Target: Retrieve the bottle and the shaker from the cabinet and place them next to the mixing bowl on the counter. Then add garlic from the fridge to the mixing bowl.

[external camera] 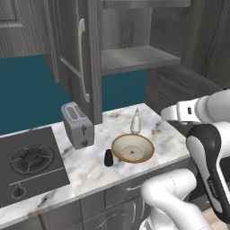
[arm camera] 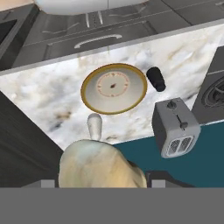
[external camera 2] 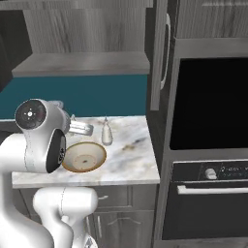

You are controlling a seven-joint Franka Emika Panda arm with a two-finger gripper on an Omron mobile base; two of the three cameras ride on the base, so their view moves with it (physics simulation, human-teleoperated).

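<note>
White bottle (external camera: 135, 121) upright behind tan mixing bowl (external camera: 132, 148), black shaker (external camera: 108, 157) beside it, garlic (arm camera: 99, 166) near camera

A home kitchen, rendered. A marble counter (external camera: 148, 128) runs over grey wood-grain drawers (external camera: 121, 194) and beneath wall cabinets, one with its door (external camera: 83, 58) open onto a bare shelf (external camera: 134, 57). A gas stove (external camera: 29, 161) is set into the counter at the left; a built-in oven (external camera 2: 210, 145) stands at the right. A toaster (external camera: 77, 124), a bowl (external camera: 132, 148), a bottle (external camera: 135, 121) and a dark shaker (external camera: 108, 157) rest on the marble before a teal wall (external camera: 27, 94).
</note>
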